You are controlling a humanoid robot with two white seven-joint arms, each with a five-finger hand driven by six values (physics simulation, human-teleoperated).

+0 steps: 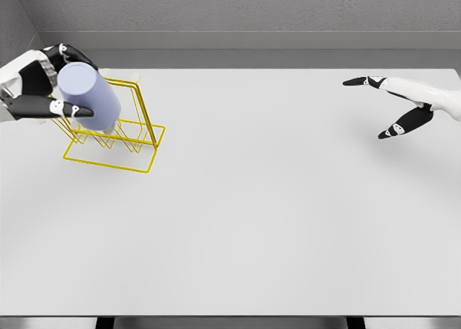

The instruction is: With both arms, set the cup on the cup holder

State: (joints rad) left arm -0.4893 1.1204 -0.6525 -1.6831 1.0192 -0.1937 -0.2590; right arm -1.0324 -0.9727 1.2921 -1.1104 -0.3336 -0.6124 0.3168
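White table [274,221] is seen bearing the yellow wire cup holder [115,138] at far left, over which the lavender cup [92,96] is held tilted in the left hand [45,84] — release apparently remains — while the right hand [400,106] is kept spread, well apart.

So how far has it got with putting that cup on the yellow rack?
Picked up already: the left hand grips the lilac cup. In hand: the cup hangs tilted over the yellow wire rack, whether touching it I can't tell. Left: seat it and let go. The right hand is open, far off, above the table.
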